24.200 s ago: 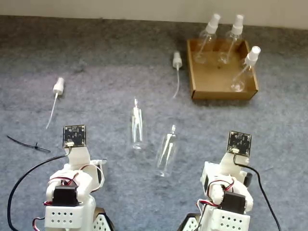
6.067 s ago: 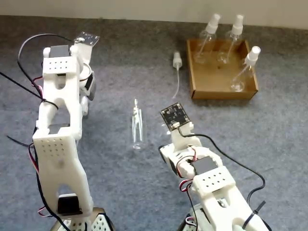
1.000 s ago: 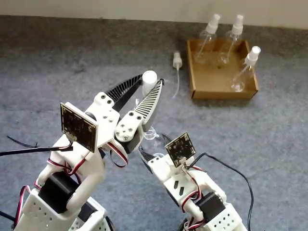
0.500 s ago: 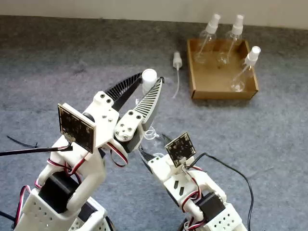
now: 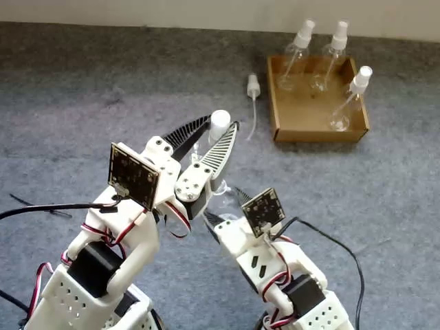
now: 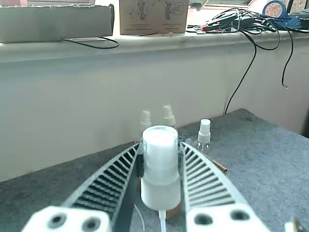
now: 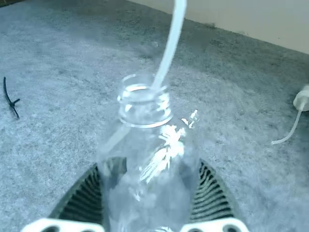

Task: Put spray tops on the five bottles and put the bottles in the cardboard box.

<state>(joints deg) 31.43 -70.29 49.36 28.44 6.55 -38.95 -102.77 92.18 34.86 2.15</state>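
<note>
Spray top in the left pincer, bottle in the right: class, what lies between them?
The spray top's thin white dip tube, its lower end inside the bottle's mouth, as the right wrist view shows.

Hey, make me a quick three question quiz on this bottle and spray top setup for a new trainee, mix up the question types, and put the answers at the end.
1. True or false: the left gripper is shut on a spray top.
2. How many capped bottles are in the cardboard box? A: two. B: three. C: five.
3. Fill in: the spray top's tube enters the neck of the clear bottle held by the ___ gripper.

Key: 1. True. 2. B. 3. Right; the right gripper is shut on the clear bottle.
</note>
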